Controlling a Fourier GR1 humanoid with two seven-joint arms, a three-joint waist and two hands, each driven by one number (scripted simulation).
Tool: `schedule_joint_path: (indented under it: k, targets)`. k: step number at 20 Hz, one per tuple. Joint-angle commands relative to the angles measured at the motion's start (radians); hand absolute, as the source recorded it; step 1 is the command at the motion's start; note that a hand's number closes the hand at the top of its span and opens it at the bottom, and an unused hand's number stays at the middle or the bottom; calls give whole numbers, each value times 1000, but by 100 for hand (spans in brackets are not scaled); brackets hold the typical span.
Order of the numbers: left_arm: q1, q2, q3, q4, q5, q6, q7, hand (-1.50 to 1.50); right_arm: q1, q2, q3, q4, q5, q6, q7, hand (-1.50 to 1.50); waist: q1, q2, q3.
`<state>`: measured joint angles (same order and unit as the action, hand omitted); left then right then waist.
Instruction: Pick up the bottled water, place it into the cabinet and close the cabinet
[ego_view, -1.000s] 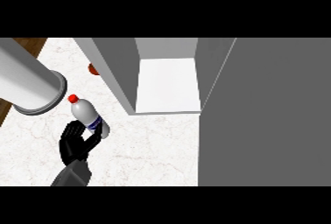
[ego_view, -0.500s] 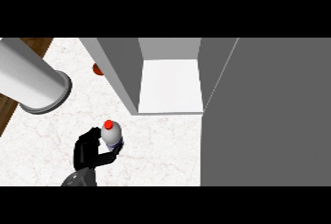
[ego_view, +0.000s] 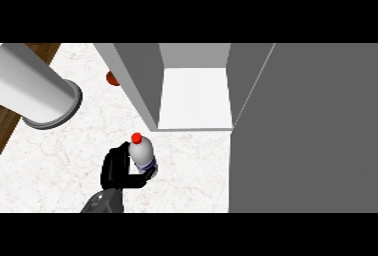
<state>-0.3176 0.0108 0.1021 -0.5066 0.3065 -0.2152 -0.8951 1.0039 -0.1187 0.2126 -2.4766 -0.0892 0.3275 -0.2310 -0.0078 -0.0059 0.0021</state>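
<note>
marble counter (ego_view: 59, 160); hand (ego_view: 118, 170) grips bottled water (ego_view: 141, 152) near cabinet (ego_view: 193, 97).

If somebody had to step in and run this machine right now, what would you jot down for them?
Hands: only one hand shows, low and left of centre, its fingers curled round the bottled water. Which arm it belongs to is unclear; the other hand is out of view.
Things: the bottle, red cap up, is just in front of the open cabinet. The cabinet door stands open at the right.
Done: bottle picked up.
Left: set the bottle on the white cabinet floor, let go, swing the door shut.
</note>
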Motion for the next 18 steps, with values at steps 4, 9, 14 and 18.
schedule_joint_path:
  k: [4,9,14,18]
  targets:
    - [13,-11,-256,-203,198,142,147,150,10,-5,-12,-49,-56,8,16,-150,-4,-3,-1]
    - [-4,-11,-368,-398,191,338,271,150,-8,6,-34,-85,-99,-17,55,-150,9,-3,0]
    - [-106,-11,-441,-476,167,532,347,150,23,-3,-31,-103,-106,12,41,-150,-10,1,-2]
    - [-151,-11,-529,-519,196,656,408,150,-21,22,4,-95,-65,-23,74,-150,-11,4,-2]
